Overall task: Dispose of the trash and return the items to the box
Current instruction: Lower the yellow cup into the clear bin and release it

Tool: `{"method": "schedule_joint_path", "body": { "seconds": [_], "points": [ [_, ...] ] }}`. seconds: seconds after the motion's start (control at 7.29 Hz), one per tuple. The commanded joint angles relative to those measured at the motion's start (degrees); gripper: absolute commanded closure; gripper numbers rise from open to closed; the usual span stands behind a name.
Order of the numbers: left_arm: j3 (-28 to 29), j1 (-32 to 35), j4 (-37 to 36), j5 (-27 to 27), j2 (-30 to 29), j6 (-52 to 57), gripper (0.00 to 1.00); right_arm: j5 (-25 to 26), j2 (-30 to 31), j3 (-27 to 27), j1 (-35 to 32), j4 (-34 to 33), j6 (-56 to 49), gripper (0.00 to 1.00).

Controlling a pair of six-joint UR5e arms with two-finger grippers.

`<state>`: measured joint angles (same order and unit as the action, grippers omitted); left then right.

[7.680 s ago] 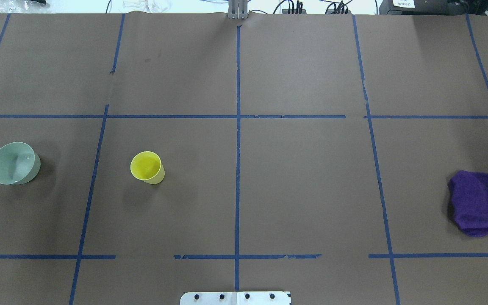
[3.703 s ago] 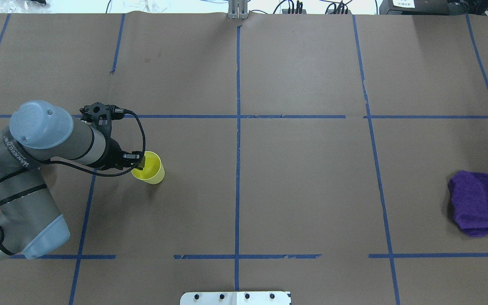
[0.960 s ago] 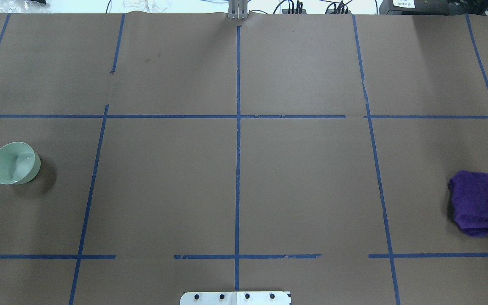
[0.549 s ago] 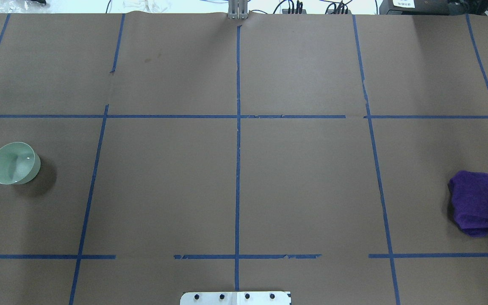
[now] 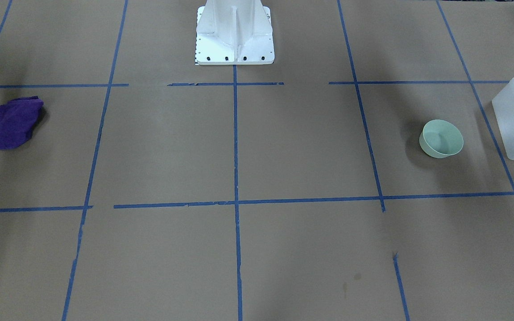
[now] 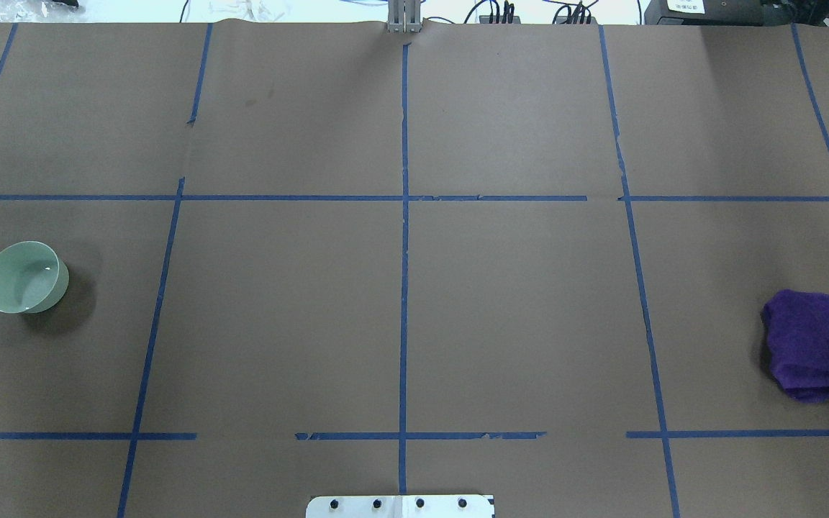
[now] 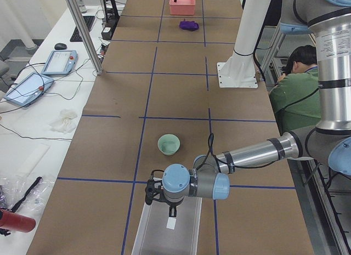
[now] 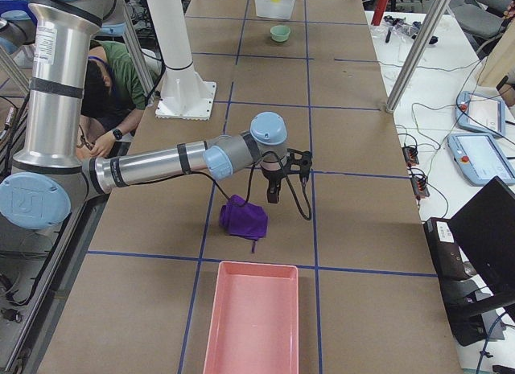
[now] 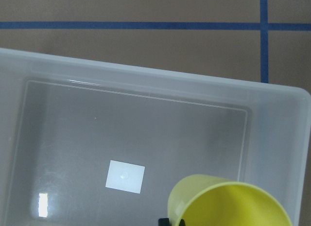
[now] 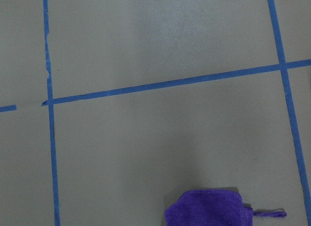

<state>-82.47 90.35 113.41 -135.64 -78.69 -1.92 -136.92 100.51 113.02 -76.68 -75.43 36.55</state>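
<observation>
The yellow cup (image 9: 228, 204) hangs directly above the open inside of the box (image 9: 146, 73), toward one end, beside the white label (image 9: 125, 176) on the box floor. That is the relation that matters: with the cup inside the rim line, the coming move looks like a plain letting-go. The left tool (image 9: 170, 222) appears clamped on the cup's rim (only a dark tip of it shows at the rim's near edge, so I judge the grip from how the tilted cup hangs there). The box sits at the end of the surface (image 6: 515, 302) on the robot's left, its long axis running along the surface.

The green bowl (image 5: 441, 138) stands upright just beside the box, nearer the left arm, and is not yet put away.

At the other end, the purple cloth (image 8: 243, 219) lies bunched on the surface, between the right tool (image 8: 278, 185) and the pink bin (image 8: 249, 326). The right tool hovers near the cloth but not over it; its wrist view catches the cloth at its bottom edge. I cannot tell whether its fingers are apart or together.
</observation>
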Motion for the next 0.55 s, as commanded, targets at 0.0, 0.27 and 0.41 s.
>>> {"method": "schedule_joint_path", "body": {
  "seconds": [0.0, 0.27, 0.41],
  "points": [
    [1.53, -2.98, 4.08, -1.29, 0.12, -2.37, 1.0, -0.02, 0.04, 0.0, 0.21, 0.11, 0.1, 0.0],
    [3.28, -5.09, 8.04, -1.82, 0.03, -3.71, 1.0, -0.02, 0.04, 0.0, 0.3, 0.11, 0.1, 0.0],
    [3.89, -5.27, 8.41, -1.39, 0.03, -3.62, 0.91, 0.07, 0.04, 0.0, 0.3, 0.11, 0.1, 0.0]
  ]
}}
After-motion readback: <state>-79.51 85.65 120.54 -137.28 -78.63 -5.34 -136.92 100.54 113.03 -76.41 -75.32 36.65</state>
